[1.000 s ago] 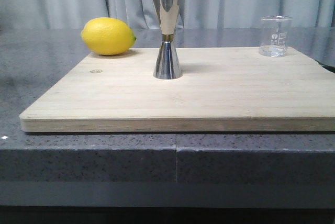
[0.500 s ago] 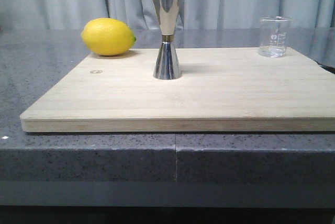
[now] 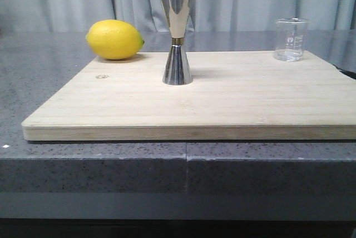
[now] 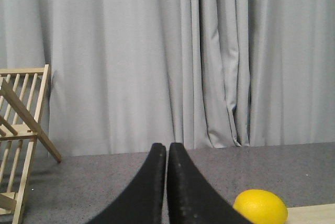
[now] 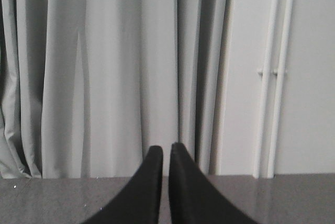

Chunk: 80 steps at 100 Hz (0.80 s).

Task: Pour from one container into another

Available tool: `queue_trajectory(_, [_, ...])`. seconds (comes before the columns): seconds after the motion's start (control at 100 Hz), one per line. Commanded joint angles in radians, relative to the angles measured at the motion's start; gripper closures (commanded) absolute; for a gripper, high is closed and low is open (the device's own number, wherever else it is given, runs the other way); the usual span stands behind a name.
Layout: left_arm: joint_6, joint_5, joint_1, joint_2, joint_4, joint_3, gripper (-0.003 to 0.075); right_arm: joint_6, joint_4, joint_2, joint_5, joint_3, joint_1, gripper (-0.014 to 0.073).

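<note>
The small clear glass beaker (image 3: 291, 39) stands upright at the far right corner of the wooden board (image 3: 222, 104), with a little clear liquid at its bottom. The tall steel hourglass jigger (image 3: 177, 35) stands upright near the board's middle, toward the back. Neither arm shows in the front view. My left gripper (image 4: 167, 148) is shut and empty, level over the grey counter, with the lemon (image 4: 260, 207) ahead of it to one side. My right gripper (image 5: 166, 149) is shut and empty too, facing the curtain; neither container appears in its view.
A yellow lemon (image 3: 114, 39) lies at the board's far left corner. The board rests on a dark speckled counter (image 3: 44, 71) before a grey curtain. A wooden rack (image 4: 21, 135) stands on the counter in the left wrist view.
The front view has shifted very slightly; board, jigger, beaker and lemon keep their places relative to one another.
</note>
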Motion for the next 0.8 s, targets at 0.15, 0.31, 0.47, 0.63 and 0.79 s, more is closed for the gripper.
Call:
queue_trajectory(0.15, [-0.005, -0.040, -0.009, -0.039, -0.017, 0.096, 0.0741, -0.002, 0.025, -0.077, -0.120, 0.199, -0.005, 0.0662])
queue_trajectory(0.31, [-0.005, -0.068, -0.009, -0.039, -0.067, 0.162, 0.0741, -0.002, -0.074, -0.091, -0.259, 0.344, -0.005, 0.0662])
queue_trajectory(0.47, [-0.005, -0.099, -0.009, -0.039, -0.092, 0.223, 0.0741, -0.002, -0.136, -0.091, -0.413, 0.442, -0.005, 0.0662])
queue_trajectory(0.63, [-0.005, -0.101, -0.009, -0.039, -0.092, 0.281, 0.0741, 0.000, -0.134, -0.091, -0.423, 0.482, -0.005, 0.0662])
queue_trajectory(0.79, [-0.005, -0.103, -0.009, -0.039, -0.100, 0.335, 0.0741, 0.037, -0.134, -0.091, -0.413, 0.511, -0.005, 0.0662])
